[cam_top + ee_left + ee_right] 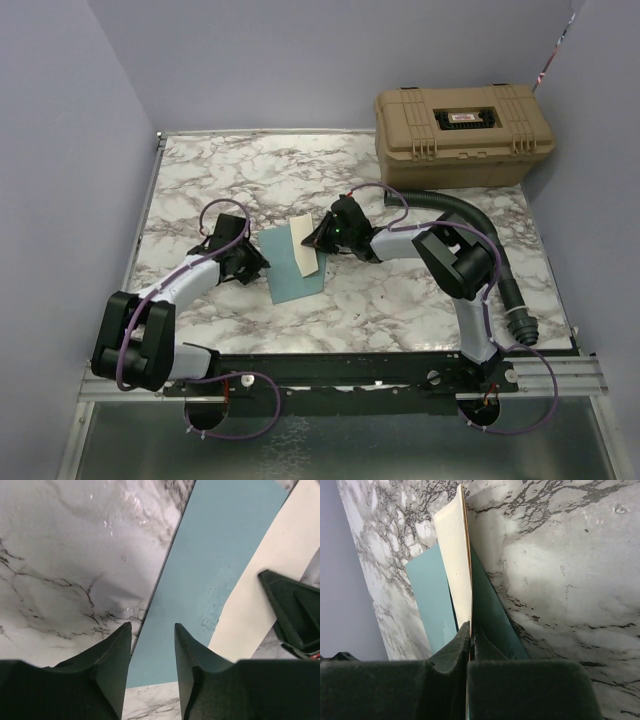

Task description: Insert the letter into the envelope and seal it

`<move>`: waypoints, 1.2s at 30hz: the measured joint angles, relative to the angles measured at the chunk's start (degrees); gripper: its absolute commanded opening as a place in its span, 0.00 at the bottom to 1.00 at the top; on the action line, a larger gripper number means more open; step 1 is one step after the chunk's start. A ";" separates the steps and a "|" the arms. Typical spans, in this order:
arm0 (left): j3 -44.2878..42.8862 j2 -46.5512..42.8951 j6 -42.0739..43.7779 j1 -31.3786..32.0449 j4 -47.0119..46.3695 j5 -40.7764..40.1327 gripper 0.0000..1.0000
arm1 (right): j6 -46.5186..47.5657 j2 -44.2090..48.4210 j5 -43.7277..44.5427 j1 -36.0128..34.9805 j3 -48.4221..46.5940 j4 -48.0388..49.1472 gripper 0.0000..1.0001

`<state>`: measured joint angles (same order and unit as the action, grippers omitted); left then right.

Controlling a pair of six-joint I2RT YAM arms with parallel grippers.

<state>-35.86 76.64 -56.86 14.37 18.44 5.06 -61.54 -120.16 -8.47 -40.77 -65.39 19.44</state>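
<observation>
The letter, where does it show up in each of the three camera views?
Top external: centre, the letter stands tilted over the envelope.
Left wrist: cream strip at right.
Right wrist: centre, nearly edge-on, in the right gripper.
Shared landmark: the teal envelope beside it.

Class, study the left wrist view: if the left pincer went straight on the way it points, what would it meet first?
Most likely the envelope: its left edge lies right ahead between the left pincer's tips, though depth is unclear.
</observation>
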 measured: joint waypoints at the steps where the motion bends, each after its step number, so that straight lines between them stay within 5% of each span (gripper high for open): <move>1: -0.20 -0.57 0.70 0.00 -0.13 -1.36 0.46 | -0.09 0.02 -0.02 0.02 0.00 -0.04 0.00; 9: -3.52 0.48 6.60 -0.02 -9.22 -2.93 0.31 | 0.22 0.07 -0.13 0.02 0.17 0.07 0.01; 25: -7.45 18.34 9.73 -0.11 -24.81 -0.61 0.00 | 0.09 0.87 -1.11 0.31 3.32 3.67 0.00; 36: -7.15 18.75 1.31 0.07 -24.57 -3.15 0.00 | -1.51 3.85 -1.62 0.39 10.19 8.59 0.00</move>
<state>-43.00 95.39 -55.55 14.44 -6.13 1.91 -63.05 -116.31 -10.09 -40.38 -55.20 28.03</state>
